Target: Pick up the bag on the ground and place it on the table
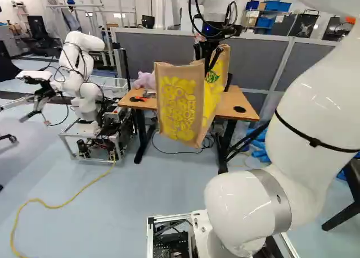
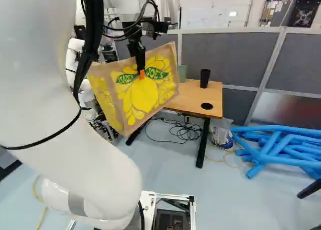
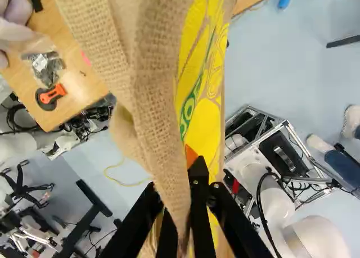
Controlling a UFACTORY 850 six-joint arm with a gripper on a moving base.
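Note:
Held by my gripper (image 2: 142, 69), the brown burlap bag (image 2: 163, 89) with yellow print hangs tilted in the right base view. It covers part of the wooden table (image 2: 193, 105), and its lower end reaches below the tabletop. In the left base view the bag (image 1: 179, 103) hides the table's middle. The wrist view has the gripper (image 3: 175, 182) shut on the bag (image 3: 149, 95), whose folded cloth runs between the fingers. Part of the table (image 3: 76, 81) shows beyond the bag. Whether the bag touches the table I cannot tell.
On the table are a black cup (image 2: 204, 78), a green cup (image 2: 181, 73), a plush toy (image 1: 144, 80) and an orange-black tool (image 3: 50, 96). Another robot (image 1: 84, 72) stands left of it. Blue foam tubes (image 2: 281, 140) lie on the floor to the right; cables (image 2: 183, 132) lie underneath.

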